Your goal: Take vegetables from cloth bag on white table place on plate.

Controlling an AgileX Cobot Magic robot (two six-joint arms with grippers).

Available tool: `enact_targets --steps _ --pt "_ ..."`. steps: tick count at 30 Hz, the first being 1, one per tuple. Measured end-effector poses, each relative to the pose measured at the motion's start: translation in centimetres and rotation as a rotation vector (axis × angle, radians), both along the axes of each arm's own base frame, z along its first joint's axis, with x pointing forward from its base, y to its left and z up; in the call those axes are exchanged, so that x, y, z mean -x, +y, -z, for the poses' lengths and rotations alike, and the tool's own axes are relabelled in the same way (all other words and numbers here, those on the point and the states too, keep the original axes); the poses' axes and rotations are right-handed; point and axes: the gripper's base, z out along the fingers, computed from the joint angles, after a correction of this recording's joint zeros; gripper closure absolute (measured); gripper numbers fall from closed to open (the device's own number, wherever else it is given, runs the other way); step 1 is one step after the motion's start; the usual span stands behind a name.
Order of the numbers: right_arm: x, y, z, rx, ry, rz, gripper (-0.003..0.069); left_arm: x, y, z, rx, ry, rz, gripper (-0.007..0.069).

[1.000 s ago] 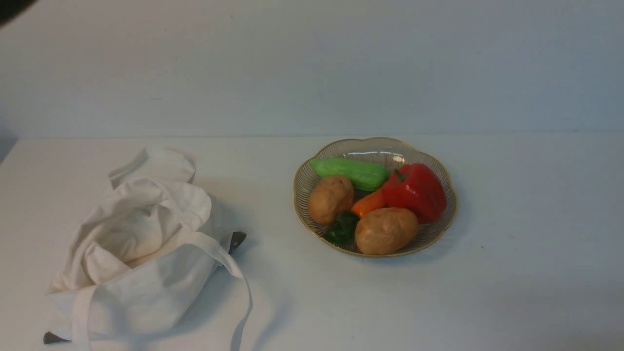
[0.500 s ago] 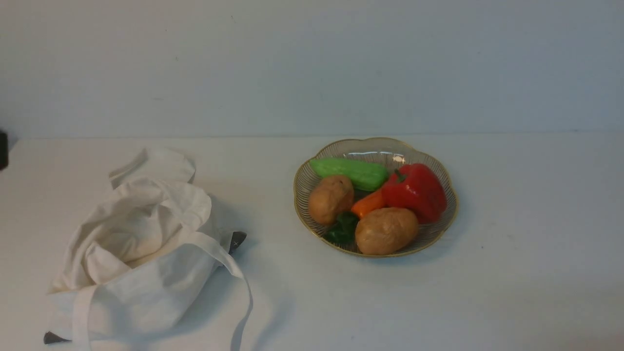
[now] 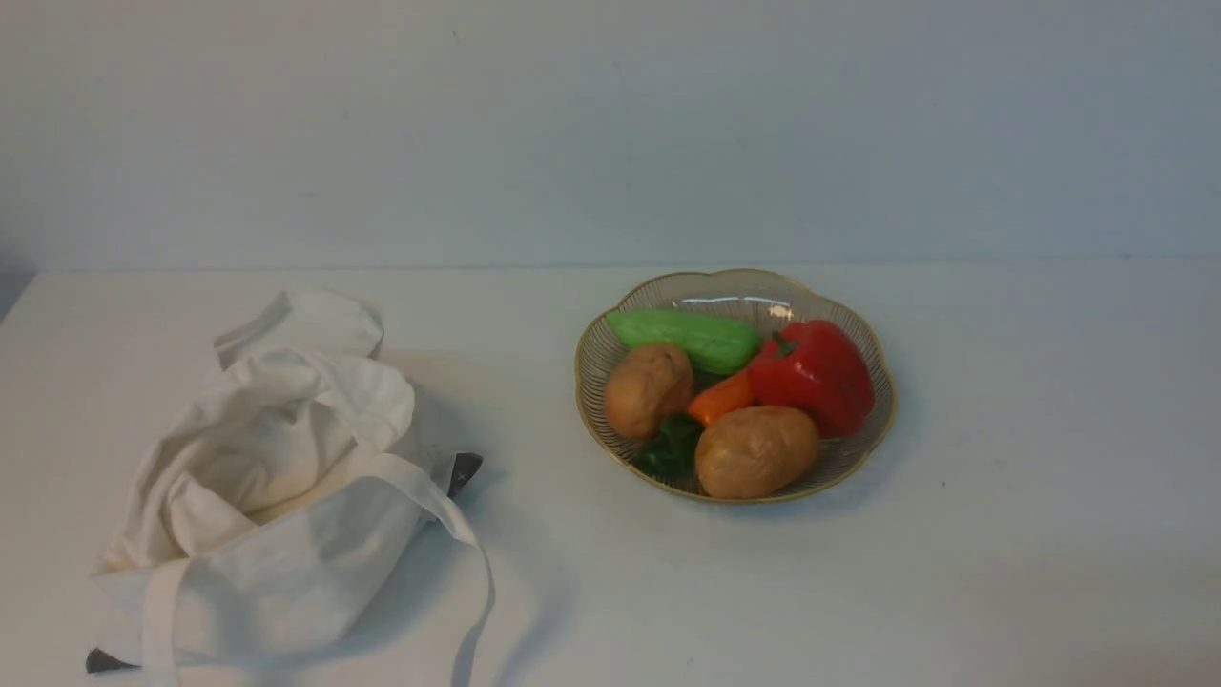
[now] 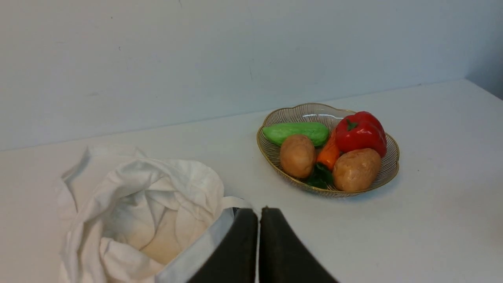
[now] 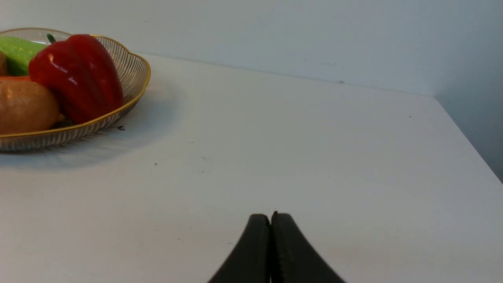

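Note:
The red bell pepper [image 3: 814,376] lies in the gold-rimmed glass plate [image 3: 863,329] right of the table's middle, with two potatoes, a carrot and a cucumber. It also shows in the left wrist view [image 4: 360,132] and the right wrist view [image 5: 76,74]. The cloth bag [image 3: 277,487] lies crumpled and open at the front left. My left gripper [image 4: 258,210] is shut and empty, high above the table. My right gripper [image 5: 270,216] is shut and empty, over bare white table [image 5: 314,149] to the plate's right. Neither gripper shows in the front view.
In the plate lie a green cucumber [image 3: 687,337], two brown potatoes [image 3: 649,389] [image 3: 755,450], an orange carrot [image 3: 720,399] and a dark green piece [image 3: 671,447]. A wall stands behind the table. The table's right edge [image 5: 467,137] shows in the right wrist view.
A dark arm part at the front view's left edge has dropped out of view. The bag, the plate and the vegetables have not moved.

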Motion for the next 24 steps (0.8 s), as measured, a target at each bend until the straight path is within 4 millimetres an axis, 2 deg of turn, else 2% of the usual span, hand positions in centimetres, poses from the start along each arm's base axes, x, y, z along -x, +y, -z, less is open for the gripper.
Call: enact_targets --steps 14,16,18,19,20,21,22,23,24 --pt "0.0 0.0 0.0 0.0 0.0 0.0 0.0673 0.1 -0.1 0.4 -0.031 -0.054 -0.005 0.0629" --pt "0.0 0.0 0.0 0.0 0.0 0.0 0.0673 0.0 -0.5 1.2 -0.064 -0.091 -0.019 0.0629" --pt "0.0 0.0 0.0 0.0 0.0 0.0 0.0673 -0.5 -1.1 3.2 -0.115 -0.142 -0.046 0.0629" --pt "0.0 0.0 0.0 0.0 0.0 0.0 0.0673 -0.4 -1.1 3.1 -0.114 -0.154 -0.05 0.0629" --pt "0.0 0.0 0.0 0.0 0.0 0.0 0.0673 -0.9 -1.4 5.1 -0.152 -0.196 -0.1 0.0629" --pt "0.0 0.0 0.0 0.0 0.0 0.0 0.0673 -1.0 -1.4 5.4 -0.15 -0.189 -0.098 0.0629" --pt "0.0 0.0 0.0 0.0 0.0 0.0 0.0673 -1.6 -1.4 7.4 -0.182 -0.202 -0.16 0.0629" --pt "0.0 0.0 0.0 0.0 0.0 0.0 0.0673 -1.5 -1.4 7.3 -0.182 -0.213 -0.168 0.0629" --pt "0.0 0.0 0.0 0.0 0.0 0.0 0.0673 -2.1 -1.3 9.2 -0.192 -0.184 -0.211 0.0629"
